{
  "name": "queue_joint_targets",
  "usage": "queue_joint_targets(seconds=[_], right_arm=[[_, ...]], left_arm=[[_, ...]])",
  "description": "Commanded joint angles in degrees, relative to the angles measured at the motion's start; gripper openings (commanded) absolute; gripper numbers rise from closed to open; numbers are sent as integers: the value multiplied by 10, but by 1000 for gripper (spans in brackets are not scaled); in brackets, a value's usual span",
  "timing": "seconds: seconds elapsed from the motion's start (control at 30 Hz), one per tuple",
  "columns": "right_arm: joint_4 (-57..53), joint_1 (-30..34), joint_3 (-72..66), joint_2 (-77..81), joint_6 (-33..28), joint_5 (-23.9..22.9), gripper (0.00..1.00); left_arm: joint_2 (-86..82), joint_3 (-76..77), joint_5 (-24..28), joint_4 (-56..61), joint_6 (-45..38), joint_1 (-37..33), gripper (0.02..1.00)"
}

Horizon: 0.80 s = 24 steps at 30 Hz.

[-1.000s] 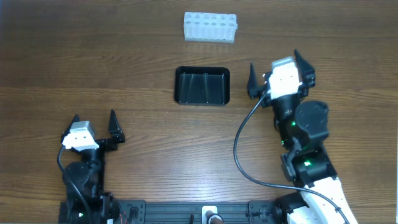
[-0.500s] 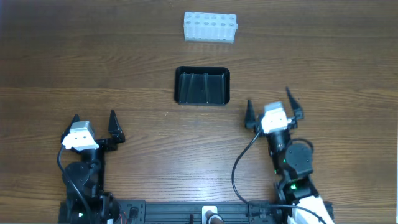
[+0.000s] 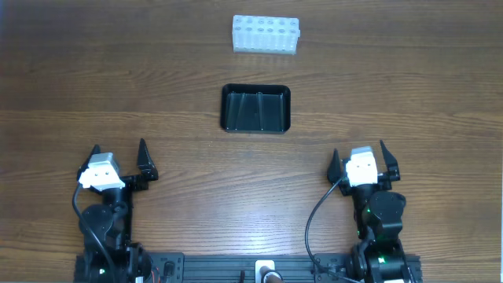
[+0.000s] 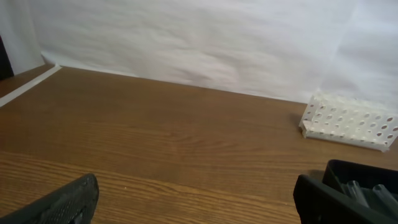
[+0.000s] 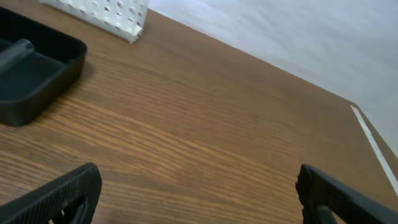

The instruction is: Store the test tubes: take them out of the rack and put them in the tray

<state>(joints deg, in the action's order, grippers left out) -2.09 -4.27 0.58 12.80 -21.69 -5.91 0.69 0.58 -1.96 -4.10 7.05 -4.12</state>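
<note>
While both arms sit low close to their bases at the near edge of the wooden table (image 3: 409, 86), each wrist points out across the surface. The left gripper (image 3: 119, 148) has its two black fingers (image 4: 62, 202) spread wide apart with nothing between them, and the right gripper (image 3: 360, 152) is spread and empty in the same way. Well ahead of both sets of fingers, between the two arms' lines of reach, lies a black tray (image 3: 223, 110). Clear test tubes (image 4: 360, 190) lie on their sides inside it, one showing near the tray's wall from the right wrist. Farther out beyond the tray stands the white rack (image 3: 266, 34), apart from the tray; whether any tubes stand in it cannot be told.
</note>
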Motion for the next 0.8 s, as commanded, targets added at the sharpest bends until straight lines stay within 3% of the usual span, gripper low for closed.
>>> queue_joint_targets(seconds=[0.03, 0.27, 0.63, 0.8], right_arm=[[-18, 24, -3, -63, -2, 5, 993], [-19, 66, -3, -125, -2, 5, 993], [-18, 67, -3, -125, -2, 6, 991], [-21, 67, -3, -125, 37, 50, 993]], left_arm=[[-3, -2, -5, 0, -7, 3, 998], [-3, -2, -5, 0, -7, 3, 998], [-3, -2, -5, 0, -7, 3, 998], [-3, -2, -5, 0, -7, 3, 996]])
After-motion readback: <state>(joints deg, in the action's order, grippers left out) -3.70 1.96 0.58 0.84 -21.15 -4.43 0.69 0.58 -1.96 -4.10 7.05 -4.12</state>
